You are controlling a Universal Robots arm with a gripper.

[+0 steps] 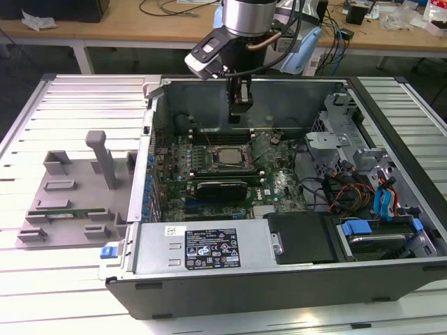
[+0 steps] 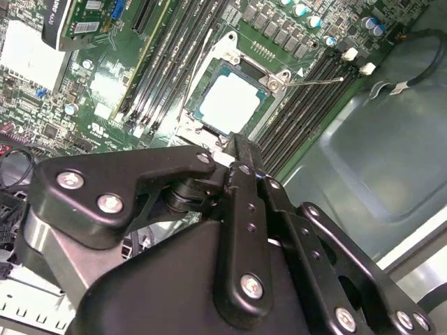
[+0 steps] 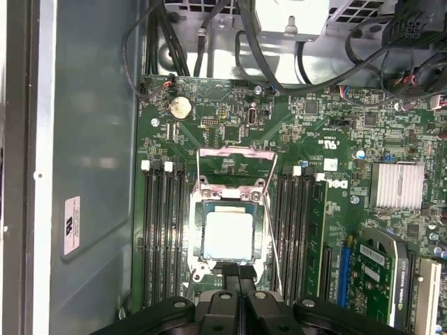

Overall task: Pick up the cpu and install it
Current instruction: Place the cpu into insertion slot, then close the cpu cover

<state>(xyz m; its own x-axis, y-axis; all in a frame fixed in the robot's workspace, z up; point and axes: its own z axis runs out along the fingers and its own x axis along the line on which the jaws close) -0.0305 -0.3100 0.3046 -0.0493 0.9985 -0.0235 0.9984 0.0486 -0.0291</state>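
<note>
— At the edge of the table [image 1: 28, 279] on the exterior view's left, what sits there?
— A grey fixture [image 1: 73, 192], not ours. Further across is the open computer case [image 1: 209, 279]. The cpu [image 3: 228, 235] lies flat in the motherboard socket [image 3: 198, 230], mid-board, with the load plate [image 3: 234, 155] raised.
— The fingers [image 3: 230, 276]?
— Closed on nothing, hanging over one cpu edge. I'd judge the cpu placed, but not locked in.
— And onward?
— Whatever follows calls for staying clear of that plate and the thin lever [image 2: 314, 81].

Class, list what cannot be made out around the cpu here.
First wrist view: one edge of the socket frame, covered by the claw.
Exterior view: whether the cpu lies flat, too small to tell.
Second wrist view: motherboard under the claw, hidden by it.
</note>
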